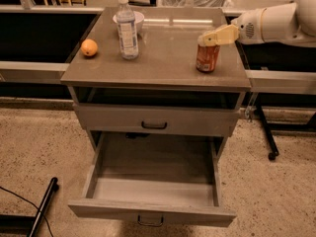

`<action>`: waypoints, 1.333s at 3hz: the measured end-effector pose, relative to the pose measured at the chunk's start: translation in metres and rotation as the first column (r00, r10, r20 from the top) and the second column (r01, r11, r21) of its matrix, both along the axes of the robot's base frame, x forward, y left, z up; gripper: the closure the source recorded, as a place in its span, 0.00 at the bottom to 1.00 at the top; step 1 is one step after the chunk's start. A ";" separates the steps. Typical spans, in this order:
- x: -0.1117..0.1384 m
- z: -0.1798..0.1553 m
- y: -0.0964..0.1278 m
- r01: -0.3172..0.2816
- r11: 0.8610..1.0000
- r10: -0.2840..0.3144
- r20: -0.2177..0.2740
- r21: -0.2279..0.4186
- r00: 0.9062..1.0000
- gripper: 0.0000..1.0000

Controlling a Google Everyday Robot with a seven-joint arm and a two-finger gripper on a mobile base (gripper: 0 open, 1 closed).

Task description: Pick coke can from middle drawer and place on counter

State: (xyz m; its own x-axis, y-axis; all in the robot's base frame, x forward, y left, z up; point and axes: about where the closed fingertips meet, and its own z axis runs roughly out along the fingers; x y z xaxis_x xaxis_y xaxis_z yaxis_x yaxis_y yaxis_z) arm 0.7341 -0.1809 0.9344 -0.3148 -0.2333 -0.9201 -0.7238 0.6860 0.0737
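Note:
The coke can (pixel 207 58), red-orange with a silver top, stands upright on the right side of the grey-brown counter (pixel 163 56). My gripper (pixel 215 37) reaches in from the right on a white arm and is open at the can's top. The middle drawer (pixel 148 212) is pulled out below, a grey tray with a small loop handle, and nothing shows inside it.
A clear water bottle (pixel 127 27) stands at the counter's back left in front of a white bowl (pixel 139 18). An orange fruit (pixel 89 47) lies at the left edge. A closed grey drawer front (pixel 154 120) with a black handle sits above the open drawer. A black stand leg (pixel 42 209) lies on the floor at lower left.

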 end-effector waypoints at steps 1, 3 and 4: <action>-0.002 -0.006 -0.003 -0.020 1.000 0.020 0.008 -0.008 1.000 0.00; -0.053 -0.025 -0.096 -0.006 0.993 0.035 0.250 -0.114 0.968 0.00; -0.058 -0.020 -0.101 -0.016 0.987 0.066 0.306 -0.162 0.950 0.00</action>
